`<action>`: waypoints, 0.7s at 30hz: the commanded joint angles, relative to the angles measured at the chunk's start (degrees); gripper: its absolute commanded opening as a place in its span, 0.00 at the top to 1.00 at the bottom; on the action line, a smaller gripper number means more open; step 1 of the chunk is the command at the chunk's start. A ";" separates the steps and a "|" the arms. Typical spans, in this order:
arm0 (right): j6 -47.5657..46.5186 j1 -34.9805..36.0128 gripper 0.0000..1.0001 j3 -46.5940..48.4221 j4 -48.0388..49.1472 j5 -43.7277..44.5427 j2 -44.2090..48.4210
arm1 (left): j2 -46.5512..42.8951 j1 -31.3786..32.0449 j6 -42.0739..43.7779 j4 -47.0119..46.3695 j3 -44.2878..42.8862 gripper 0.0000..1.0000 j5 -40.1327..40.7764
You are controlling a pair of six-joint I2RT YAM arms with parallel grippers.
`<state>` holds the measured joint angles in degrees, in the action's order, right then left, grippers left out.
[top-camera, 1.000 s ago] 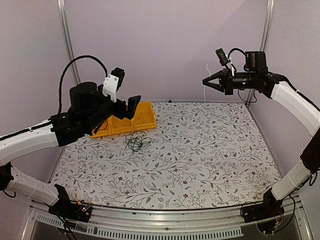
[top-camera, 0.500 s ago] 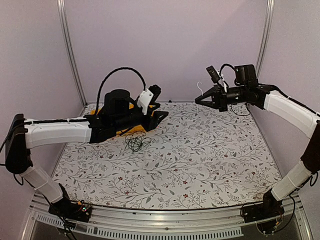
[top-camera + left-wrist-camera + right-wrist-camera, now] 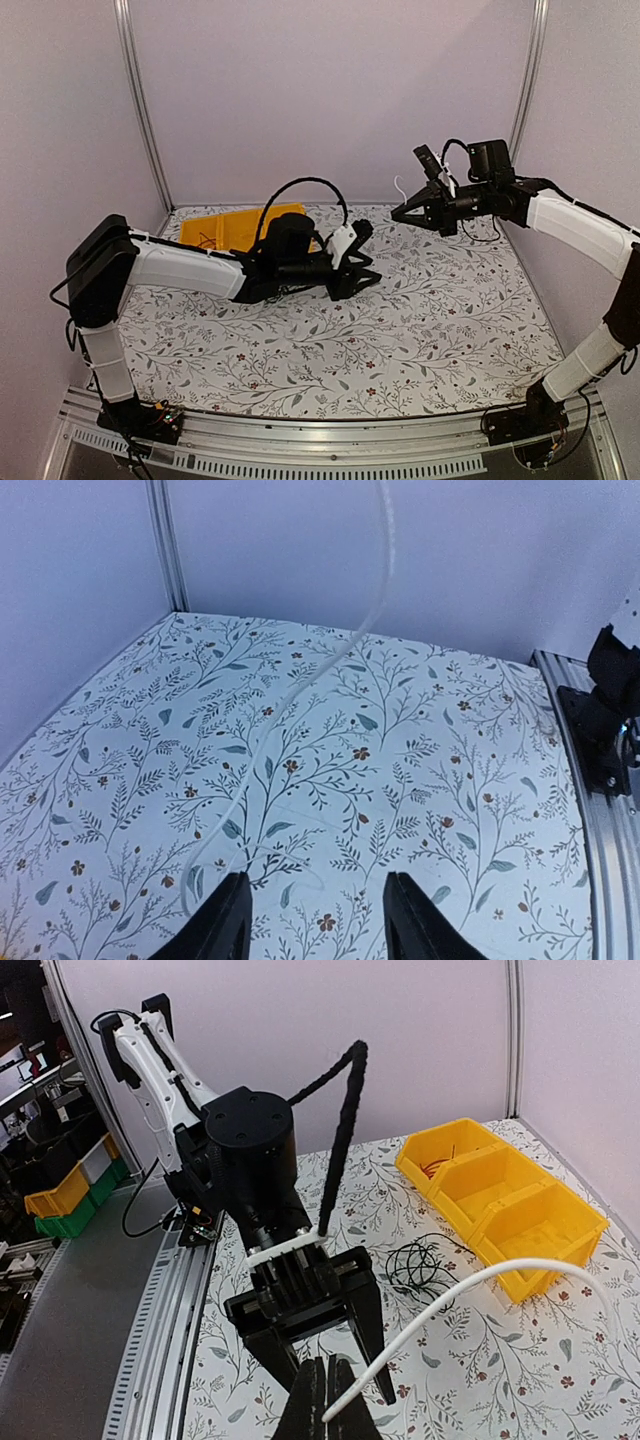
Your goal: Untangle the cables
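Observation:
My right gripper is shut on the end of a whitish cable, held high at the back right. That cable arcs up and slightly to the left. In the left wrist view the whitish cable hangs from the top and curls down onto the table, left of my left fingers. My left gripper is open over the table's middle with nothing between its jaws. It points toward the right gripper. A small tangle of thin black cables lies near the bins; the left arm hides it in the top view.
A row of yellow bins stands at the back left of the floral table, seen also as yellow bins behind the left arm. The left arm's thick black hose loops above it. A metal rail runs along the table edge.
My left arm has swung from the yellow bins rightward to the table's middle, and its jaws have narrowed. The right gripper has come slightly lower and leftward, still holding the whitish cable.

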<state>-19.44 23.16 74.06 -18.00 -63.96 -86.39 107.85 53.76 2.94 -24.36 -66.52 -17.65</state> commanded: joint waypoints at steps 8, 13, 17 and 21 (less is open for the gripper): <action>-2.50 0.22 1.00 -0.75 -1.32 -1.87 2.91 | 1.30 0.31 1.62 1.56 -4.81 0.64 -3.20; -3.43 0.24 1.00 -0.88 -1.86 -1.53 2.89 | -2.34 -0.08 5.70 13.47 -5.57 0.62 -8.76; -4.04 0.24 1.00 -0.91 -2.27 -1.77 3.11 | -4.43 -0.34 7.57 18.04 -5.84 0.60 -6.23; -4.11 0.22 1.00 -1.20 -2.20 -2.03 3.24 | -4.43 -0.90 8.64 20.05 -7.65 0.60 -3.53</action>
<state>-22.68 23.20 73.78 -19.49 -65.10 -84.90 105.27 53.47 9.13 -8.54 -71.61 -23.18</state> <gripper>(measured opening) 0.020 0.401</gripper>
